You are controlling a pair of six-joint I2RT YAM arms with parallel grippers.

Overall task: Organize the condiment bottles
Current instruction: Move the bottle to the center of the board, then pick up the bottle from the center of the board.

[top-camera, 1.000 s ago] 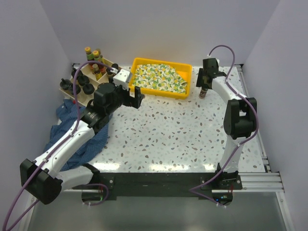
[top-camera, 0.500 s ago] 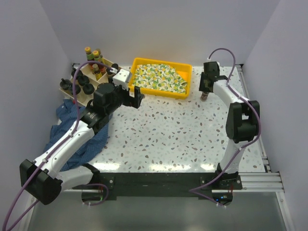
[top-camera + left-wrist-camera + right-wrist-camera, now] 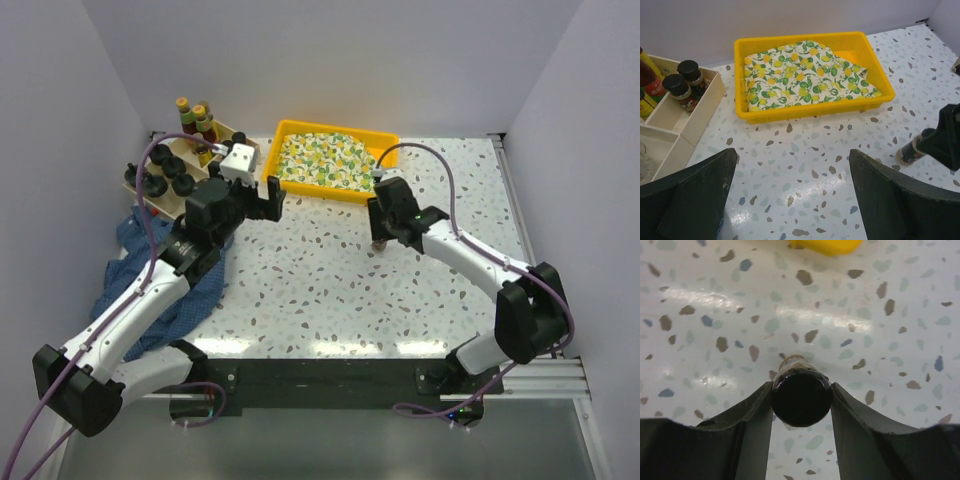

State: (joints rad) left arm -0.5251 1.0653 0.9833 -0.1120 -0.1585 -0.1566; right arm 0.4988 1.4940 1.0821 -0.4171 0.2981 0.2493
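Starting at the left edge and seeing a blue cloth bunching under the left arm. Finding just beyond it the pale wooden box, already holding most of the condiment bottles: squat clear ones with black knobbed caps filling the near compartments, slim sauce bottles standing at the far corner, and two dark-capped spice jars sharing a compartment on the tray side. Noting the left gripper hanging over bare table beside the box, spreading its jaws wide and gripping nothing. Passing the yellow tray with its patterned cloth at the back, and counting neither as part of the sorting. Arriving at mid-table, just in front of the tray, and spotting one more spice jar in the right gripper, with the two fingers clamping it from either side at its dark cap. Seeing the jar hanging low over the tabletop in the left wrist view, slightly tilted, without being able to tell whether its base is touching. Finding no other bottle outside the box in these views. Judging the task as nearly finished, with this jar looking like the last one out. Judging what is left as carrying it leftward to the box and setting it upright in a compartment, probably beside the two matching jars, where some room seems to be showing.
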